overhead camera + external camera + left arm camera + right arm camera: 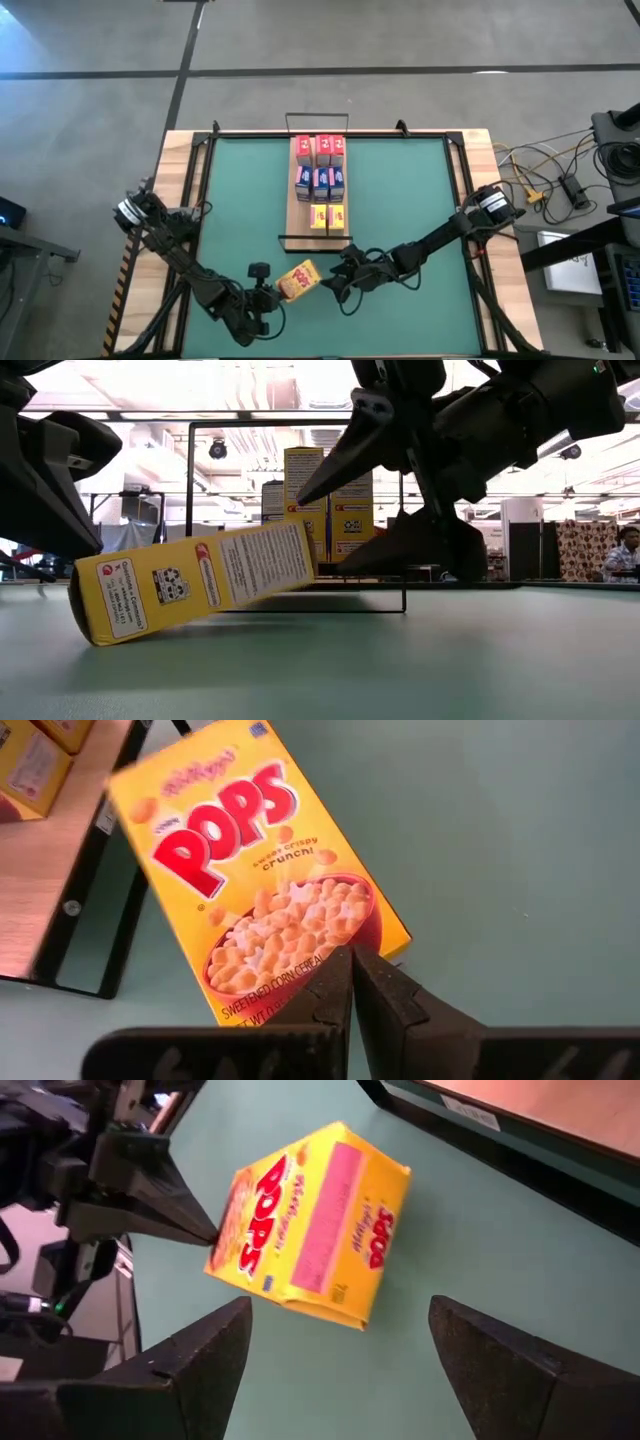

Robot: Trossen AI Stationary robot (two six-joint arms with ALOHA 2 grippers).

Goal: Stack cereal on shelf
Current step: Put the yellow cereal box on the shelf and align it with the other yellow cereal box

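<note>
A yellow cereal box (pixel 298 280) lies tilted on the green mat just in front of the shelf (pixel 300 222). One end of it is on the mat (pixel 95 632) and the other is raised (pixel 305 555). My left gripper (pixel 268 292) is shut, with its tips at the box. My right gripper (pixel 335 283) is open at the raised end, its fingers (pixel 215 1340) standing apart on either side, clear of the box. On the shelf stand red boxes (pixel 318 150), blue boxes (pixel 320 182) and two yellow boxes (pixel 327 216). My left gripper (pixel 352 955) meets the yellow box with its shut fingertips at the printed front face, close to the bottom edge (pixel 300 982). The fingers slant down from the table's near-left side. The box stays tilted, its low end on the mat.
The shelf's black wire frame (pixel 190 510) rises just behind the box. Green mat (pixel 400 200) lies free to the left and right of the shelf. Cables and gear (pixel 545 180) sit beyond the table's right edge. A person (pixel 625 555) is in the room far behind.
</note>
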